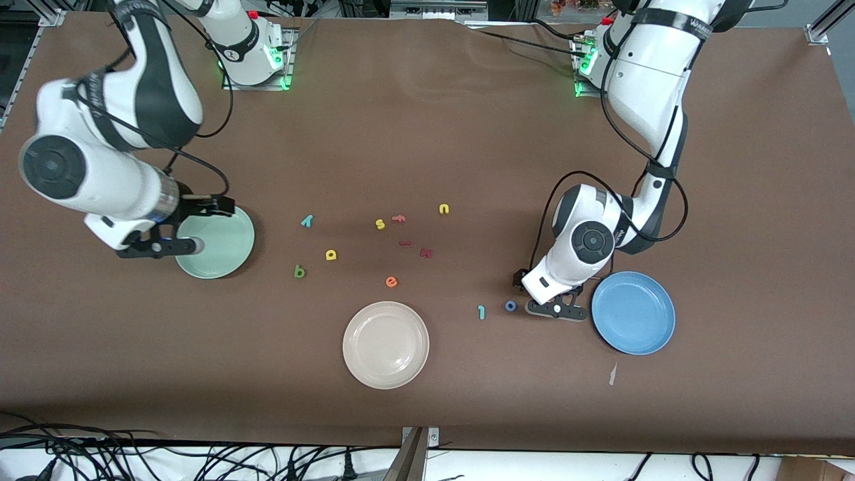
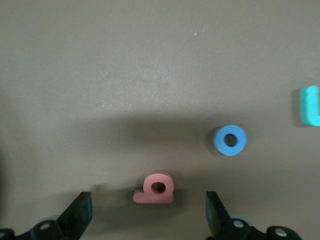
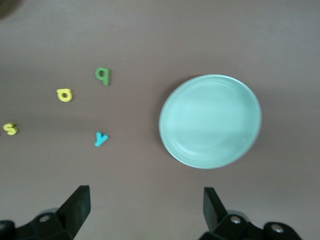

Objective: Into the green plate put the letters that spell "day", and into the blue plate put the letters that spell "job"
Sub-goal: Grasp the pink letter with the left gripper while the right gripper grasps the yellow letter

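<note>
**Both plates still empty, left arm lined up on the "b"**

Nearest the front camera sits a round cream-white plate [image 1: 385,345], not part of the job. Slightly farther, toward the left arm's end, is the round sky-blue plate [image 1: 632,312] with nothing in it. Beside it the left gripper [image 1: 556,309] hangs low with its fingers spread wide and empty. In the left wrist view the pinkish-red foam "b" [image 2: 155,188] lies flat between the two fingers, its stem running straight across the gap from one finger toward the other. The blue foam ring "o" [image 1: 510,306] and teal hook "j" [image 1: 481,312] lie just beside it, toward the table's middle.

Imo the gripper should drop straight down, close gently, and keep clear of the "o".

Farther back: dark green "d" [image 1: 299,271], yellow "a" [image 1: 330,254], teal "y" [image 1: 307,221], all loose on the table. The right gripper [image 1: 177,246] hovers open over the rim of the pale mint-green plate [image 1: 224,244], which is empty too.
</note>
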Robot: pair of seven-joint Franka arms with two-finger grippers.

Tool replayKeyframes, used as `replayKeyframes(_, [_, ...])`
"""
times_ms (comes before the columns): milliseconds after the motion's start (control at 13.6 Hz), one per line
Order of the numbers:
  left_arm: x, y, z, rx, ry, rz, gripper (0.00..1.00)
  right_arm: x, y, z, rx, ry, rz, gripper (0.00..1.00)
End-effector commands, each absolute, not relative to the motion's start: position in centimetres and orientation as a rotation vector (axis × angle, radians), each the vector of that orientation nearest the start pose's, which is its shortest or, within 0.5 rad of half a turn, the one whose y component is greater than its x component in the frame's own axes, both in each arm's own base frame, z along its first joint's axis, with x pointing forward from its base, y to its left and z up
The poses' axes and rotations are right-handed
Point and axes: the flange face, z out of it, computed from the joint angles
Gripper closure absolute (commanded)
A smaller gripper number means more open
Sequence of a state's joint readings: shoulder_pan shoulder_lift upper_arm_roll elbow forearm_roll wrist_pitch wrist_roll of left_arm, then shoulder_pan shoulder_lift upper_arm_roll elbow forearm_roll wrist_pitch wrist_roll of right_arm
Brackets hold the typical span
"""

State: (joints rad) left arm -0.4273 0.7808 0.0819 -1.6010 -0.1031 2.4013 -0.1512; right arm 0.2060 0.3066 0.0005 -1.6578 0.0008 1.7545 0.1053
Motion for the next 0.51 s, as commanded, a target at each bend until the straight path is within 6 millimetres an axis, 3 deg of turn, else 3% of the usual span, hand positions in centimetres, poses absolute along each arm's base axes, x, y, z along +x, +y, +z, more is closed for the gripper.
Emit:
replayKeyframes(0, [65.4,-24.8,16.5,-3.139,0.224,-0.045,0.01,62.4,16.5,39.4,-3.134,-0.179,0.251,0.00])
replayKeyframes(221, [65.5,-24.8,16.3,-3.136,0.229,-0.070,0.12,62.4,21.9,34.5,-3.144,-0.121,0.182,0.00])
replayKeyframes(294, [65.5,-24.8,16.3,-3.135,0.237,-0.070,0.25,62.3,23.3,33.5,-3.146,-0.082,0.156,0.00])
replayKeyframes(441, [65.5,-24.8,16.3,-3.135,0.241,-0.070,0.42,62.2,25.1,30.7,-3.146,-0.012,0.123,0.00])
